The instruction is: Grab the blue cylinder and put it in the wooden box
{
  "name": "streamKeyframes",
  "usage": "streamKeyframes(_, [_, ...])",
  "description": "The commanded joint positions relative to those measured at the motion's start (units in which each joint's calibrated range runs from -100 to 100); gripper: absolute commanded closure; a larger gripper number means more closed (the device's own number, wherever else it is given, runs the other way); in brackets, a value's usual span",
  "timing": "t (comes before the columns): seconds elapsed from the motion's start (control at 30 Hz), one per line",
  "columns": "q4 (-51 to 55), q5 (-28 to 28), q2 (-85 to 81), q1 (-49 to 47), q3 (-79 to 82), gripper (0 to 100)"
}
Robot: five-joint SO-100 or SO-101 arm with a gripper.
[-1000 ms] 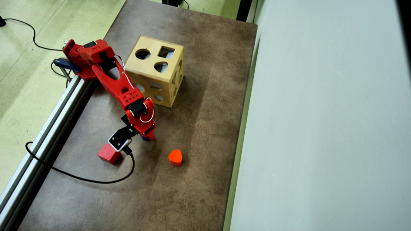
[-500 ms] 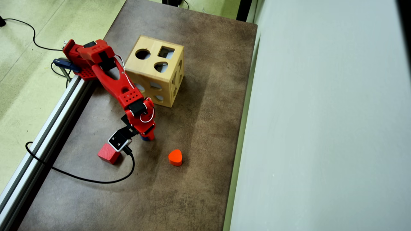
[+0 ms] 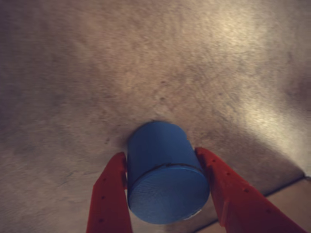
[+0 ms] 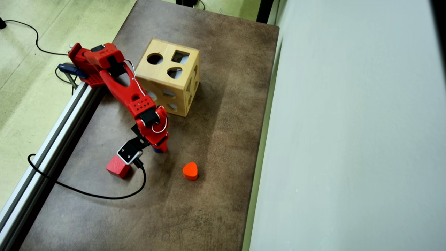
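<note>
In the wrist view the blue cylinder (image 3: 163, 170) stands on the brown table top, one flat round end facing the camera. My gripper (image 3: 160, 153) is shut on it, a red finger pressed against each side. From overhead only a sliver of the blue cylinder (image 4: 156, 150) shows under the gripper (image 4: 159, 149), which points down at the table. The wooden box (image 4: 158, 75) sits behind and to the right of the arm, round, square and heart-like holes in its top face.
A red cube (image 4: 118, 166) lies left of the gripper, beside the wrist camera. An orange-red heart block (image 4: 190, 170) lies to the right. A black cable (image 4: 104, 196) loops across the table. An aluminium rail (image 4: 52, 139) lines the left edge.
</note>
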Motion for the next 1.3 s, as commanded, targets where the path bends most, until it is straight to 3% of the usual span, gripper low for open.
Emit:
streamKeyframes(0.0, [0.7, 0.2, -10.8, -0.3, -2.0, 92])
streamKeyframes(0.2, [1.3, 0.3, -16.9, -0.3, -1.2, 92])
streamKeyframes(0.47, [11.2, 0.3, -23.2, -0.3, -2.2, 92])
streamKeyframes(0.83, [16.6, 0.4, -38.4, -0.5, -1.5, 92])
streamKeyframes(1.27, [17.4, 1.6, -47.8, -11.0, 4.2, 92])
